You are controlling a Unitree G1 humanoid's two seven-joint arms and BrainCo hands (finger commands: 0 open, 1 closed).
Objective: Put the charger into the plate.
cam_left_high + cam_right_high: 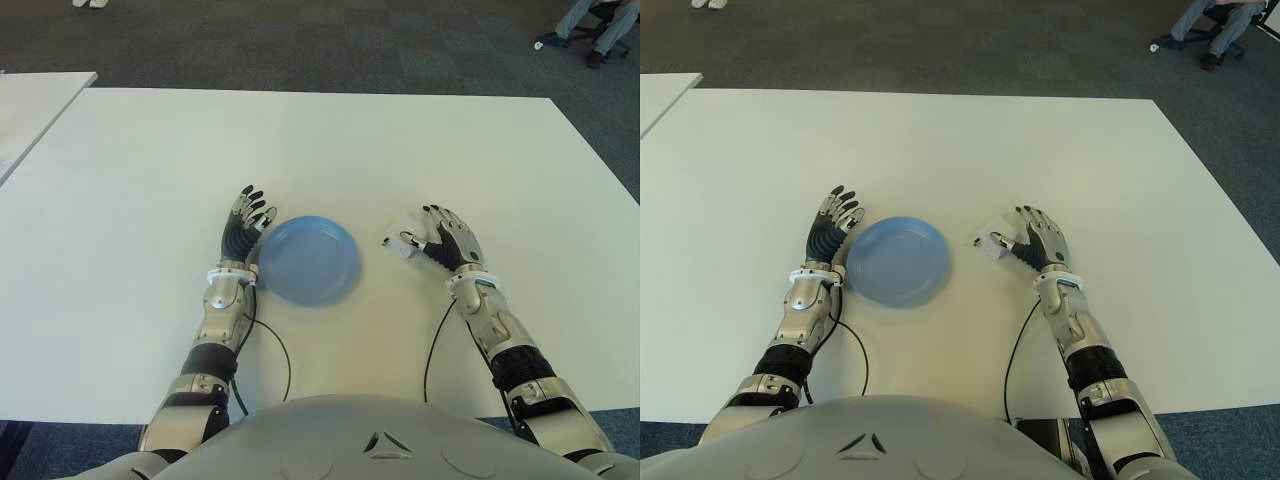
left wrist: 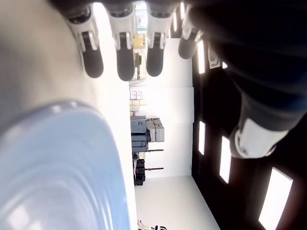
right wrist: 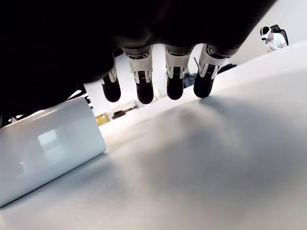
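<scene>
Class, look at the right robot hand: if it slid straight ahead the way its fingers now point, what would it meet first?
Probably nothing: ahead of the right robot hand, whose fingers point away from the robot, only bare table shows up to its far edge. The charger lies at its thumb side, towards the plate, not ahead, though depth is hard to judge.

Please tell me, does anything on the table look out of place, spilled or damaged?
Nothing stands out. The blue plate sits flat and empty, the white charger lies beside the open right hand, and the open left hand is by the plate's left.
</scene>
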